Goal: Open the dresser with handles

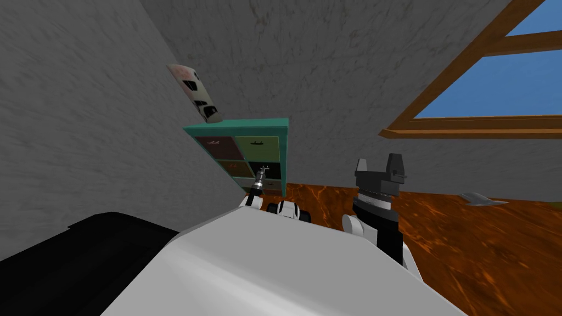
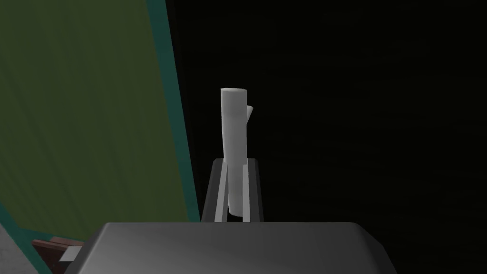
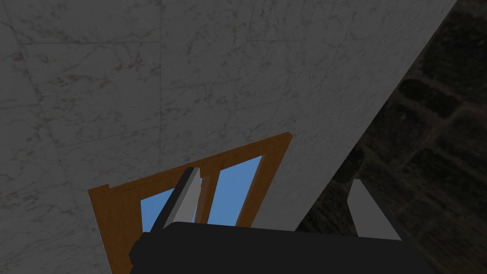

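Left pincer [image 2: 234, 164] pinches a pale handle [image 2: 233, 119] of the teal dresser [image 1: 241, 129]; drawers [image 1: 256, 145] look shut, so the pull remains; right pincer [image 1: 378, 163] stands wide

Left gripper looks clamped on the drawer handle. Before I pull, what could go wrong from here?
1. The left gripper clamps the handle between thin fingers, with much of the pale bar past their tips. A hard or skewed pull may let it slide out.
2. A pale rounded object stands on top of the dresser. A jerk on the drawer might topple it.
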### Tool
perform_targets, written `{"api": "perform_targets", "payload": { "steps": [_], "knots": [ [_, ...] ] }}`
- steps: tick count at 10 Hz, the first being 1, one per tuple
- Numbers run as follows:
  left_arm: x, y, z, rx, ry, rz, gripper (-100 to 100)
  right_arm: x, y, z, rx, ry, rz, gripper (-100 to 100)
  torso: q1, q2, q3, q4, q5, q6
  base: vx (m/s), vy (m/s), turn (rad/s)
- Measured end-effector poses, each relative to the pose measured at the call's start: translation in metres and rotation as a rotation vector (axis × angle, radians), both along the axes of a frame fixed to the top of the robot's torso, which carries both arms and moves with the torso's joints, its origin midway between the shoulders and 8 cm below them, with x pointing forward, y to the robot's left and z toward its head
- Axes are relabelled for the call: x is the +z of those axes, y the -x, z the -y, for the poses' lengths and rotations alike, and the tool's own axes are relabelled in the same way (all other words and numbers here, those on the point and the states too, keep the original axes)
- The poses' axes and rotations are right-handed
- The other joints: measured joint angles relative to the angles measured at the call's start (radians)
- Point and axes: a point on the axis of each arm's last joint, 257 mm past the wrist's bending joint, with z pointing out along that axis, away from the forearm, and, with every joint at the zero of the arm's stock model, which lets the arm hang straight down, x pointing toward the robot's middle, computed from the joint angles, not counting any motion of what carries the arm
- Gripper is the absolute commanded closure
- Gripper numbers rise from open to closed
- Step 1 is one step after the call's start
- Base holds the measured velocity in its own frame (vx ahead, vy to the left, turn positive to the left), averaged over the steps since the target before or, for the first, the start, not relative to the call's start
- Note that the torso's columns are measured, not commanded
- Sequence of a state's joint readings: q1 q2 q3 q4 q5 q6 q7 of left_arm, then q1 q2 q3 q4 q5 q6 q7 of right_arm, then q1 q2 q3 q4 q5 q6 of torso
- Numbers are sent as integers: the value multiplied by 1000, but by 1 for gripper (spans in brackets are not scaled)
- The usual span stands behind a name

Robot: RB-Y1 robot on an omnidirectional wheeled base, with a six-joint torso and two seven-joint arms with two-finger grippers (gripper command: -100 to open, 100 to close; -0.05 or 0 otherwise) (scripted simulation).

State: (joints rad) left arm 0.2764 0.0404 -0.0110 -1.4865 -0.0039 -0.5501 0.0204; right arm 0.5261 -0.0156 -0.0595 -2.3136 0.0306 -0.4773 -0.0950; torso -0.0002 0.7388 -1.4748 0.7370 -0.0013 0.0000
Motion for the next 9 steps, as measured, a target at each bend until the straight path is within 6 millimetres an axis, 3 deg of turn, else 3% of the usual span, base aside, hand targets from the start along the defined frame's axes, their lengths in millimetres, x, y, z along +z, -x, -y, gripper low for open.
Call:
{"api": "perform_targets", "payload": {
  "steps": [8, 9],
  "knots": [
    [3, 10, 3, -11, -6, -16, 100, 0, 0, 0, 0, 0, 0, 0, -2, 3, 1, 3, 0, -1, -162, -23, 15],
    [3, 13, 2, -11, -8, -17, -100, 0, 0, 0, 0, 0, 0, 0, -2, 3, 1, 4, -1, 0, -88, -21, 0]
  ]
}}
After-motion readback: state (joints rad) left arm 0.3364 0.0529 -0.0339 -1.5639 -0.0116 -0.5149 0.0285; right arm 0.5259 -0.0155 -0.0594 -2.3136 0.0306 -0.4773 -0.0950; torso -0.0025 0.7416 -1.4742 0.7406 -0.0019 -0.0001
